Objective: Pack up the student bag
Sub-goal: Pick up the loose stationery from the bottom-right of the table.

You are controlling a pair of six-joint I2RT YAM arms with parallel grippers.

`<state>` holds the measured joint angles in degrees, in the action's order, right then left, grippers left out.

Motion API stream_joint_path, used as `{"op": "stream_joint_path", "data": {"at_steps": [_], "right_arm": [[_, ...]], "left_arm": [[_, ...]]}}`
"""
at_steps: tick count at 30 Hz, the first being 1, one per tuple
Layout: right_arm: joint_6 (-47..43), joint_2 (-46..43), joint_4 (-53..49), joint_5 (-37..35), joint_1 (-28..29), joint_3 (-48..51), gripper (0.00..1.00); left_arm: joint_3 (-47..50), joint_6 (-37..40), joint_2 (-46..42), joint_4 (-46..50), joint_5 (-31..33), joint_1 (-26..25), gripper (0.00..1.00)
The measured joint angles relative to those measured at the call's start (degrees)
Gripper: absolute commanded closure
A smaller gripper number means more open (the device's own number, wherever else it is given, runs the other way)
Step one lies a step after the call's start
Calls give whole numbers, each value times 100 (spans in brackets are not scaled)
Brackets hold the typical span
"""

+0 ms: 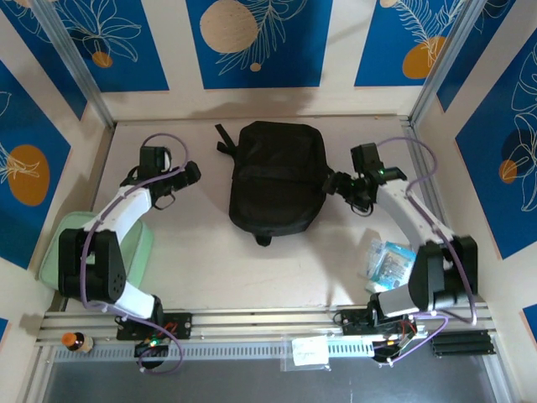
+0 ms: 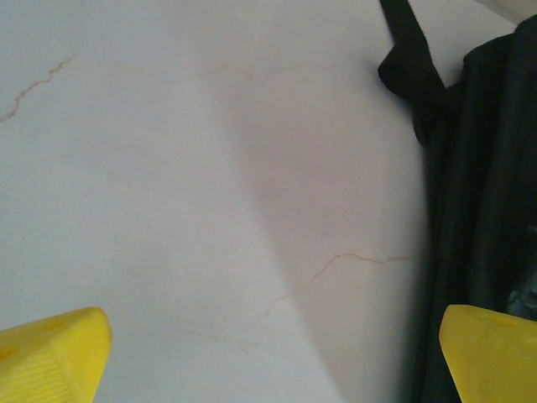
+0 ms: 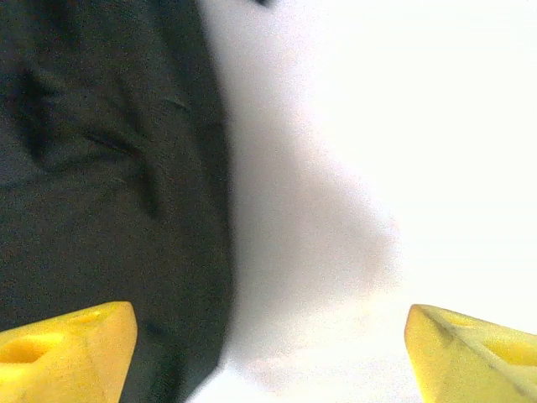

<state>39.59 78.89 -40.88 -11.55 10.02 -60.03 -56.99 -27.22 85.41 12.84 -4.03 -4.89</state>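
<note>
Flanking the student bag [image 1: 277, 176] with left gripper [image 1: 190, 175] and right gripper [image 1: 333, 183], all 2 spread wide and empty, probably for gripping its sides.

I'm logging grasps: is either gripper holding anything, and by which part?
Nothing is held: the left gripper and the right gripper are both open, one at each side of the large black soft fabric backpack.

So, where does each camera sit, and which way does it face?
Top external: above, behind the bases, facing down at the table; left arm, right arm flank the student bag.
Left wrist: on the left arm, facing down at table, bag edge at right; left fingers open.
Right wrist: on the right arm, facing down at the bag's edge; right fingers open.
Shared: all views catch the bag.
</note>
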Motion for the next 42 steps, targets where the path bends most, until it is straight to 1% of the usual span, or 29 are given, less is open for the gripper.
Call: {"op": "stream_joint_path", "data": {"at_steps": [2,4,9,13,16,18,20,21,24,27,29,33,34,35,38,39,42], "right_arm": [[302,-348,-415,-337,-122,376,16],[564,-505,-780,-588,-238,717,15],[1106,-437,-1502,-927,-629,1283,12],[1235,-262,-1504,-925,-933,1467,11],[1231,-179,-1259,-748,-1130,1665,11],[1180,-96,-1025,-542,-1272,1808,15],[1115,44,-841,-352,-1360,1880,21],[1082,120,-767,-289,-1368,1882,25],[997,262,-612,-184,-1318,1867,36],[933,400,-533,-66,-1220,1775,44],[892,514,-466,0,-1158,1700,45],[852,752,-525,-2,-1027,1517,39],[852,802,-544,-7,-1008,1482,38],[841,848,-575,-17,-994,1447,40],[859,876,-599,-20,-973,1412,52],[863,876,-584,-9,-957,1399,55],[850,874,-568,-48,-883,1355,58]], "left_arm": [[61,39,-129,0,0,-17,0],[114,74,-229,-2,-2,-28,0],[293,76,-428,-2,-2,-35,0],[402,79,-566,4,-2,-46,0],[446,96,-693,24,0,-52,0],[446,122,-752,26,0,-52,0],[446,142,-778,31,0,-52,0],[446,157,-778,31,0,-52,0],[446,184,-778,48,0,-52,0],[446,186,-778,48,0,-52,0],[446,186,-776,48,0,-52,0],[446,186,-743,46,0,-52,0],[446,186,-732,48,-2,-52,0],[446,186,-717,48,-2,-52,0],[446,210,-656,48,-35,-57,0],[446,225,-640,48,-48,-66,0],[446,227,-581,37,-153,-114,0]]}}
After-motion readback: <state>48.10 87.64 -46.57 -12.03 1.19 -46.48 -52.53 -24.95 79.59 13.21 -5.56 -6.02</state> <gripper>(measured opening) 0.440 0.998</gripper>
